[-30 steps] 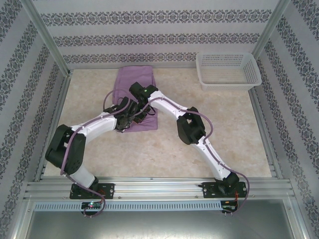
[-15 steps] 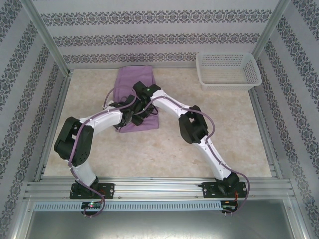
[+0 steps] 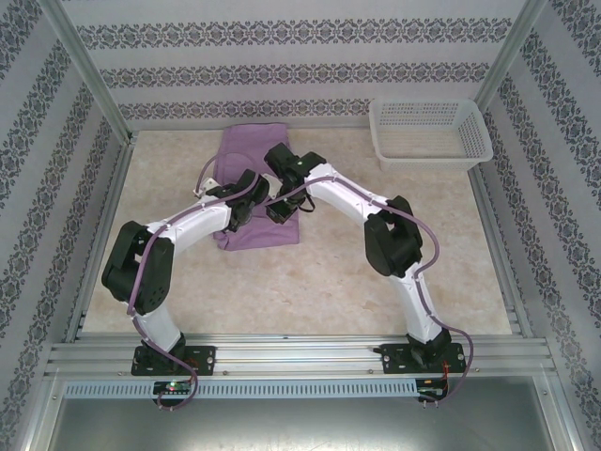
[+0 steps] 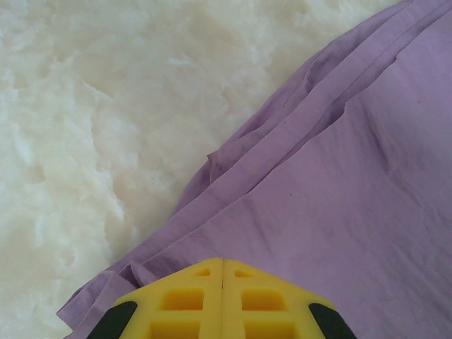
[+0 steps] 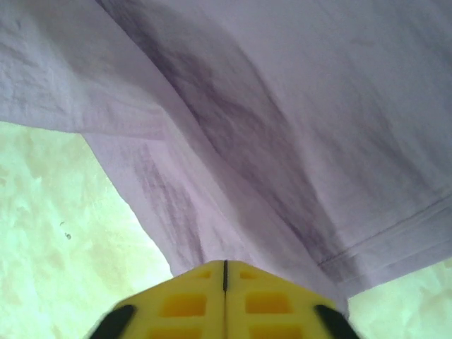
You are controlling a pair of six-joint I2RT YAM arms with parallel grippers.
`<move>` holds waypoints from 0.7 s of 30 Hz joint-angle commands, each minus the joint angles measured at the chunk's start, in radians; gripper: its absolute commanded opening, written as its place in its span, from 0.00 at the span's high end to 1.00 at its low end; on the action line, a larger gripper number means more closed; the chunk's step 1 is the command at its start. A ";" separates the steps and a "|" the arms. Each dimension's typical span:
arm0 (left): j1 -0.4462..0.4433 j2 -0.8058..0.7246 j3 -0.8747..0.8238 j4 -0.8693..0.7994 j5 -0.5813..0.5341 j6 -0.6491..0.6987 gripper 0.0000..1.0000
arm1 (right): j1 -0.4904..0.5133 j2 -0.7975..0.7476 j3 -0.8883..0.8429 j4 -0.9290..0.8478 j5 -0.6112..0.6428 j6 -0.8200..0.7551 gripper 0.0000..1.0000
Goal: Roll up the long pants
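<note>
While the table [image 3: 394,282] lies bare left of the left fingers, the long pants [image 4: 339,183] spread ahead and to their right — left gripper [image 4: 223,263] pressed together over the cloth, catch unclear — and the right gripper [image 5: 225,265] is shut on nothing above the cloth.

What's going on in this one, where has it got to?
Two robot arms are working on purple pants spread on the table, both reaching over the cloth's near half. The left gripper is shut at the edge of the folded layers; whether it pinches them is unclear. The right gripper is shut on nothing, above the cloth. No roll is visible yet.
</note>
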 commanded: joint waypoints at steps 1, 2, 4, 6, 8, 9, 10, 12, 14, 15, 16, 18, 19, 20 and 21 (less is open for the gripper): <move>0.114 0.039 -0.038 -0.106 -0.030 0.018 1.00 | -0.019 -0.207 -0.055 0.089 -0.063 0.055 1.00; 0.135 0.029 -0.034 -0.106 -0.023 0.023 1.00 | -0.002 -0.229 -0.100 0.114 -0.058 0.061 1.00; 0.179 0.002 -0.036 -0.082 0.007 0.047 1.00 | 0.042 -0.266 -0.182 0.155 -0.014 0.048 1.00; 0.224 -0.037 -0.046 -0.034 0.078 0.094 1.00 | 0.098 -0.284 -0.241 0.165 0.091 0.010 1.00; 0.242 -0.079 -0.049 0.005 0.156 0.155 1.00 | 0.133 -0.283 -0.278 0.168 0.154 -0.010 1.00; 0.240 -0.091 -0.046 0.011 0.197 0.181 1.00 | 0.133 -0.277 -0.285 0.165 0.157 -0.007 1.00; 0.241 -0.104 -0.046 0.025 0.263 0.203 1.00 | 0.127 -0.272 -0.289 0.164 0.157 0.000 1.00; 0.237 -0.126 -0.063 0.059 0.371 0.215 1.00 | 0.108 -0.266 -0.293 0.174 0.147 0.015 1.00; 0.216 -0.150 -0.093 0.129 0.470 0.212 1.00 | 0.083 -0.256 -0.283 0.183 0.121 0.031 1.00; 0.205 -0.158 -0.099 0.145 0.498 0.203 1.00 | 0.073 -0.247 -0.268 0.181 0.112 0.038 1.00; 0.181 -0.167 -0.100 0.160 0.522 0.196 1.00 | 0.062 -0.232 -0.252 0.173 0.098 0.042 1.00; 0.143 -0.181 -0.091 0.170 0.559 0.179 1.00 | 0.048 -0.206 -0.231 0.170 0.083 0.048 1.00; 0.127 -0.192 -0.087 0.173 0.575 0.164 1.00 | 0.042 -0.191 -0.219 0.172 0.075 0.051 1.00; 0.114 -0.206 -0.087 0.176 0.592 0.145 1.00 | 0.035 -0.176 -0.209 0.170 0.067 0.055 1.00; 0.107 -0.223 -0.091 0.180 0.603 0.131 1.00 | 0.030 -0.164 -0.198 0.170 0.062 0.059 1.00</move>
